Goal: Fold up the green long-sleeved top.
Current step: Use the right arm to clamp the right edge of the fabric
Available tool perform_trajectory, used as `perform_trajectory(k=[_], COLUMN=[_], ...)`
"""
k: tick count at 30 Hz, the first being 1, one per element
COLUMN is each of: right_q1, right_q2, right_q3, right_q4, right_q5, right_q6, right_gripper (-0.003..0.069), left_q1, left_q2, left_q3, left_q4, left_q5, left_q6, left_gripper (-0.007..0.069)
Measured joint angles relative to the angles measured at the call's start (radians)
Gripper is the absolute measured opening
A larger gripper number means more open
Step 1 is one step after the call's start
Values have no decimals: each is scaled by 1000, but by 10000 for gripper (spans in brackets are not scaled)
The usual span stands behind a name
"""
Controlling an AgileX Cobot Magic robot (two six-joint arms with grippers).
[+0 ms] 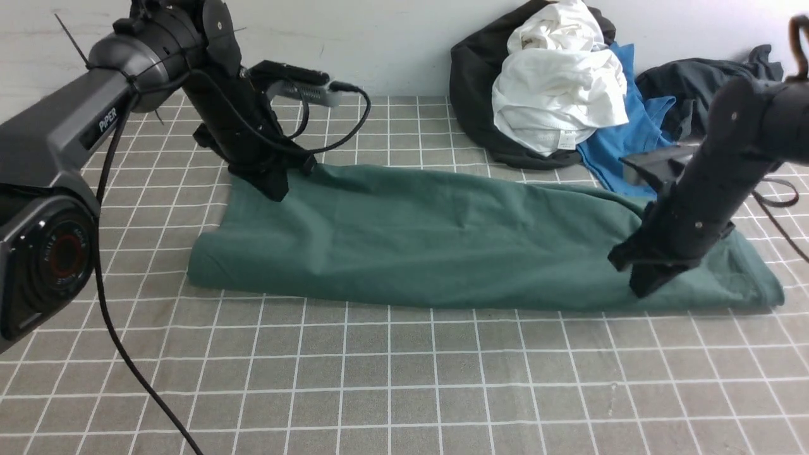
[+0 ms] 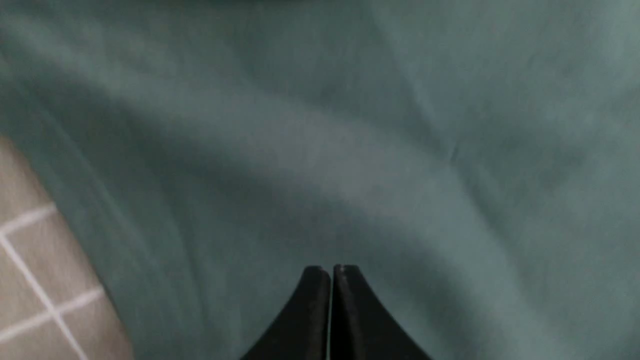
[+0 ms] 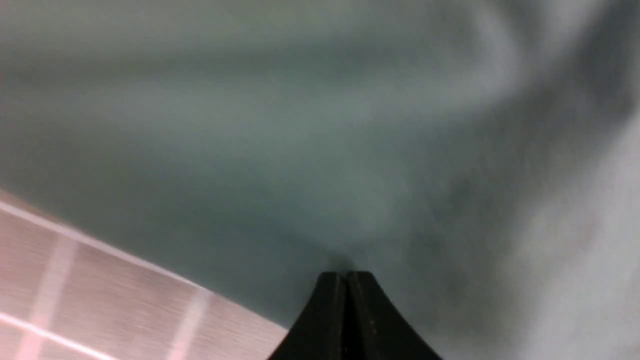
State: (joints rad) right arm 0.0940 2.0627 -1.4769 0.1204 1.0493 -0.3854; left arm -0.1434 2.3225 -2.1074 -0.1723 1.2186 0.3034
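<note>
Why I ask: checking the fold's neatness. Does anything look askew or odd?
Nothing damaged. The green top lies as a long band, uneven: its far edge slants. The blue T-shirt spills from the clothes heap almost onto its far right edge.

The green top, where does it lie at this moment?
In the front view the green top lies across the middle of the checked table, just in front of the clothes pile at the far right.

Plain dark green top (image 1: 442, 246) on a gridded tablecloth (image 1: 404, 385).
Tablecloth grey-brown with white lines; upper right of the frame: white shirt (image 1: 556, 95), bright blue T-shirt (image 1: 622, 158), charcoal garment (image 1: 695, 88) (wall (image 1: 392, 44) off-white).
</note>
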Motion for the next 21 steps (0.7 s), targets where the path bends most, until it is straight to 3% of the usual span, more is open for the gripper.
perform_trajectory(k=[6,13,16,20,21], right_q1=[-51,-153,-184,-208,-216], right_q2=[0,0,0,-1,-2], right_q3=[37,3,-49,-108,-122], right_q4=[-127,-181,-168,-137,-134], right_q5=[-53,-66,-23,21,29], right_q6=[103,208,217,219,219], right_gripper=[-7,3,37,143,214], left_q1=[34,97,106,108,108], left_q2=[-105,-222,-288,-434,-516], left_q3=[342,531,546,547,547], left_q4=[22,-6,0,-29,-46], left_q5=[-13,-108,-132,-160,-159], left_q6=[12,-5,-3,11,34], left_gripper=[-7,-7,-7,-7,-7])
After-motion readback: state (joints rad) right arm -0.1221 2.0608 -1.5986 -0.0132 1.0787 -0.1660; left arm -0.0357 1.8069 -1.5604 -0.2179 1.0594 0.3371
